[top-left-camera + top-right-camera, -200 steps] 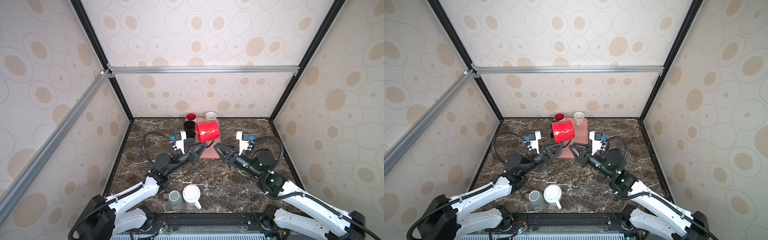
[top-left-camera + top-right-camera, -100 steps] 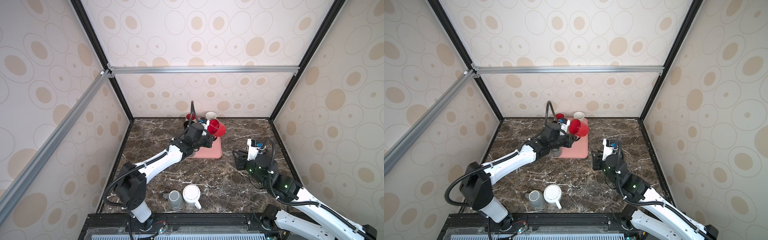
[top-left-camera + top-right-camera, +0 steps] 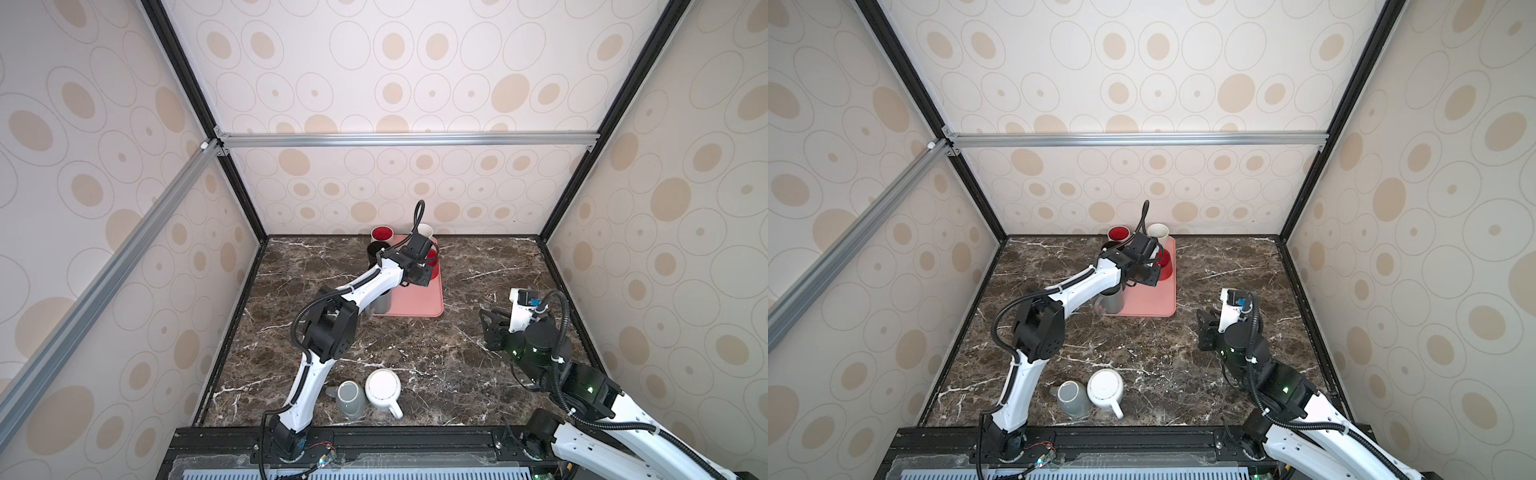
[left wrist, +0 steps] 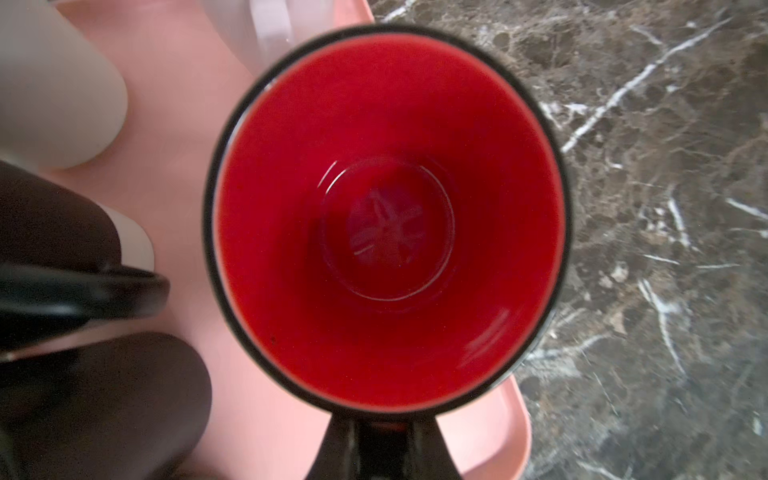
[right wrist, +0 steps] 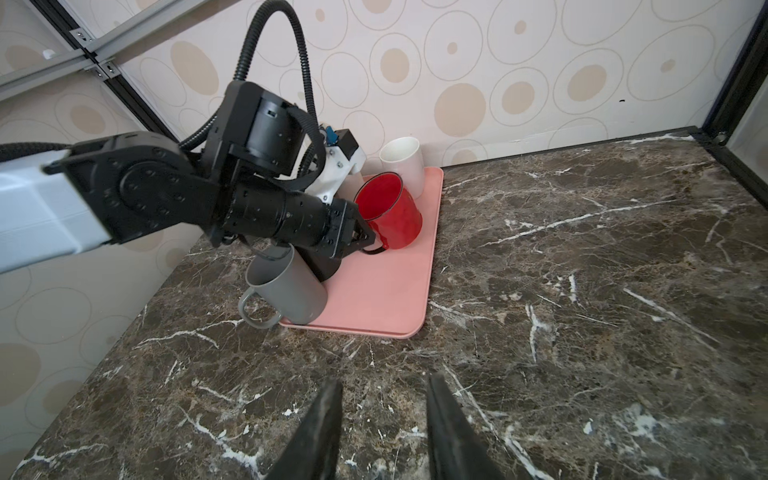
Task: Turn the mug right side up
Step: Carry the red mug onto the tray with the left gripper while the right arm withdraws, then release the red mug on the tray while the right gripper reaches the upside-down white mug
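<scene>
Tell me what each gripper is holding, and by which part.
The left gripper holds the red mug by its handle, tilted over the pink tray. The right gripper is open, holding nothing.

High front top views and wrist cameras share the red mug [image 5: 399,224].

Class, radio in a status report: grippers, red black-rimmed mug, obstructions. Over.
Left gripper shut on handle of red black-rimmed mug. Right gripper open, empty, off the flat pink tray. Mug tilted over tray, mouth up. Tall white mug close beside.
</scene>
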### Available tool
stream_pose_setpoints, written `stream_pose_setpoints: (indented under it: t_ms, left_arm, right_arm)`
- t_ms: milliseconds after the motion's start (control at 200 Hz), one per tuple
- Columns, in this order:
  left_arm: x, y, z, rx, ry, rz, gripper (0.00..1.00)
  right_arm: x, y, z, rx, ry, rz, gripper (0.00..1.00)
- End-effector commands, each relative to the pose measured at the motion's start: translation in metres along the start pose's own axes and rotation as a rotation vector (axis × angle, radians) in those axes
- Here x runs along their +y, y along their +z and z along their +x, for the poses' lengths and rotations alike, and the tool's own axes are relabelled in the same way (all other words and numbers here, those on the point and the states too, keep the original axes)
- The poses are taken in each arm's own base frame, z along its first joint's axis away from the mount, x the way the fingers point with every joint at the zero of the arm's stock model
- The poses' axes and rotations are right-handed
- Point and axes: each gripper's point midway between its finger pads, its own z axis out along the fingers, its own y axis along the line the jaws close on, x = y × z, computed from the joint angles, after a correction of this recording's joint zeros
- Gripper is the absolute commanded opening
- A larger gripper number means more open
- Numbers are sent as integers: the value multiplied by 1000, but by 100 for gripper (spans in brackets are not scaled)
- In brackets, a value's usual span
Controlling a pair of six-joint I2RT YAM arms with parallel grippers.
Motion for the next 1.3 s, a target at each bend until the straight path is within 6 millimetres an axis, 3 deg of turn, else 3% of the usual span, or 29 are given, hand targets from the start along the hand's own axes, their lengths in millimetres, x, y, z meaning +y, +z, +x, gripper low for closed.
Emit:
stream_pose_setpoints:
  t_ms: [0, 480, 575, 655, 835, 995, 1080, 1230, 1295]
  left_arm:
    - [9, -13, -33, -60, 35, -65, 0]
    - [26, 22, -40, -47, -10, -93, 0]
    - [23, 27, -39, -45, -11, -74, 25]
    - [18, 30, -38, -47, -11, -45, 38]
    - [5, 30, -44, -62, -29, 33, 46]
    - [2, -1, -58, -132, -45, 55, 49]
    - [2, -38, -70, -230, -65, 83, 54]
    - [4, -104, -77, -389, -111, 137, 66]
    - [3, -126, -71, -426, -124, 165, 68]
  right_arm:
    - [-12, -3, 6, 4, -15, 41, 36]
    - [-22, -10, 9, -5, -27, 62, 40]
    - [-23, -8, 12, 2, -25, 67, 41]
    - [-23, -7, 14, 6, -17, 69, 42]
    - [-19, -2, 21, 39, -20, 57, 38]
    - [-9, 3, 31, 83, -25, 9, 41]
    - [1, 8, 40, 116, -38, -46, 47]
    - [49, 17, 67, 217, -93, -303, 58]
    - [70, 18, 83, 289, -125, -421, 62]
